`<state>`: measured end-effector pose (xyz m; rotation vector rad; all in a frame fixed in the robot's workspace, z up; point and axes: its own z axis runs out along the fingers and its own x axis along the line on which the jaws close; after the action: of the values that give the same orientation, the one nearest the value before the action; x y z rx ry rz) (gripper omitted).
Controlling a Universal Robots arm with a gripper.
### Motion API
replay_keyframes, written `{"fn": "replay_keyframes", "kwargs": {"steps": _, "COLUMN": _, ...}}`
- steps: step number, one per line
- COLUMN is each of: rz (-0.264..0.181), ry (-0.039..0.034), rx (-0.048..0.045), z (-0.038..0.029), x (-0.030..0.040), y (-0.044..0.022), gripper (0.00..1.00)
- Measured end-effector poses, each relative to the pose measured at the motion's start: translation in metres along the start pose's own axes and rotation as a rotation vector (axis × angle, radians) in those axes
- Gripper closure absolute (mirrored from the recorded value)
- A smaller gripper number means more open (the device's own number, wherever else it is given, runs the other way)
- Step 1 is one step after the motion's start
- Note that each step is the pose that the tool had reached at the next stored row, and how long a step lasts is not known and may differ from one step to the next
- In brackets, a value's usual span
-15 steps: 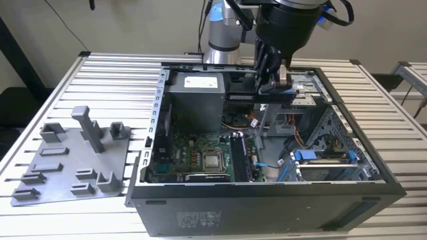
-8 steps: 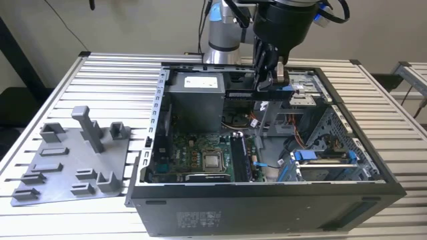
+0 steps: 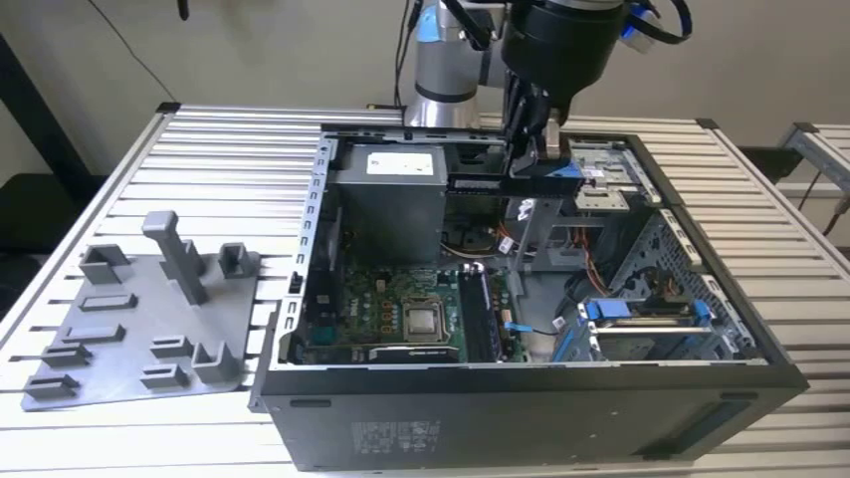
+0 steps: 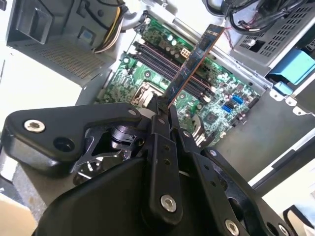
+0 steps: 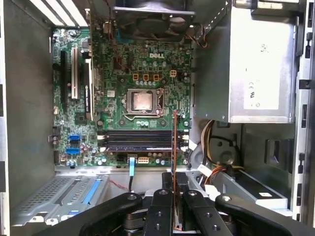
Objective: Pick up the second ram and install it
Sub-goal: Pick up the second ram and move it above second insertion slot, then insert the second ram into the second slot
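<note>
The gripper has its two black fingers pressed together on the flat faces of the second ram, pinching it near the middle. Most of the dark stick juts free past the tips. To my eye that grip makes sense: clamped across its thin faces, the board cannot twist, and its long edges are left bare for a socket.

Taking the exterior view as a dial, the arm comes down at twelve o'clock over the open case, which lies on its side on the slatted table. The grey holder tray sits apart at nine o'clock of the case, on the exterior view's left, with nothing dark standing in its posts that I can make out.

In the first wrist view the stick appears edge-on as a thin line crossing above the memory slots, which run beside the processor socket on the green motherboard. The power supply fills the neighbouring bay. The stick looks to be up in the air, well clear of the board and not seated. I judge the pick-up done and the fitting not yet done. One of the slots is already filled.
</note>
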<state>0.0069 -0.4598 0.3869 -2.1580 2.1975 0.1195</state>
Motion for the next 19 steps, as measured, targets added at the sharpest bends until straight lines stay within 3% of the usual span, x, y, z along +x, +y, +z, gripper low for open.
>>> {"fn": "replay_keyframes", "kwargs": {"steps": 7, "rz": 0.02, "ry": -0.0003, "rx": 0.0019, "z": 0.0007, "x": -0.0059, "y": 0.001, "gripper": 0.86}}
{"fn": "replay_keyframes", "kwargs": {"steps": 19, "rz": 0.023, "ry": -0.0003, "rx": 0.0022, "z": 0.0007, "x": -0.0062, "y": 0.0011, "gripper": 0.86}}
